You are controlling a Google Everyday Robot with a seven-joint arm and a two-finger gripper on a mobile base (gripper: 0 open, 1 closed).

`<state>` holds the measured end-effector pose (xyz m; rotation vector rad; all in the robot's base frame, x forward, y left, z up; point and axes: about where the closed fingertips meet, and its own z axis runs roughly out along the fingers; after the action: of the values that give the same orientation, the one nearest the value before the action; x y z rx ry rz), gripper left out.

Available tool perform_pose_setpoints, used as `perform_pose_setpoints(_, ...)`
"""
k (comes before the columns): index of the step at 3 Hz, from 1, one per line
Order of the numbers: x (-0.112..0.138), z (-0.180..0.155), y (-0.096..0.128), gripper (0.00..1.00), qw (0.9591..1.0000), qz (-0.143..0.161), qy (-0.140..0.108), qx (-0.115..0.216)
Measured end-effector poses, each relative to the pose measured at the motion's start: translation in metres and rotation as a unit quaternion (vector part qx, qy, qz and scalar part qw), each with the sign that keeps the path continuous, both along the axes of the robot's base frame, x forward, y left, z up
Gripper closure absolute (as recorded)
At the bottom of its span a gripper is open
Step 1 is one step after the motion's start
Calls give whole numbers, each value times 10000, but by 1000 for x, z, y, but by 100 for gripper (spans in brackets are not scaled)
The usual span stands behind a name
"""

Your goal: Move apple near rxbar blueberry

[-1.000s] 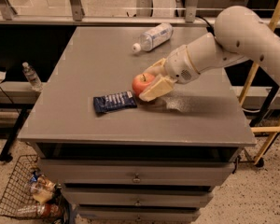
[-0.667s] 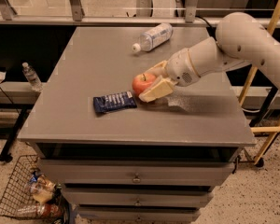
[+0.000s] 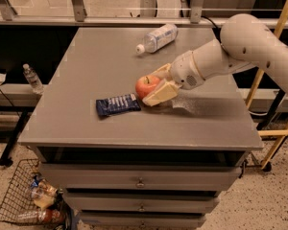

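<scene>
The red-orange apple [image 3: 146, 85] sits on the grey table [image 3: 110, 61], just right of the dark navy rxbar blueberry wrapper [image 3: 117, 105], nearly touching its right end. My gripper [image 3: 152, 87] reaches in from the right, low over the table. Its cream fingers [image 3: 161, 93] flank the apple on the near and far sides and are opening. The apple's right side is hidden by the gripper.
A clear plastic water bottle [image 3: 157, 37] lies on its side at the table's back. Drawers sit under the tabletop. A wire basket [image 3: 31, 202] with items stands on the floor at lower left. A small bottle [image 3: 32, 78] stands on a shelf to the left.
</scene>
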<state>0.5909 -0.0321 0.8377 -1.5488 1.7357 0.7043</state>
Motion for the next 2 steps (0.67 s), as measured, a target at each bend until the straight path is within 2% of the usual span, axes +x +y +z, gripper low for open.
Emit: perform_pose_setpoints(2, -1, -2, 4, 12, 10000, 42, 19, 3)
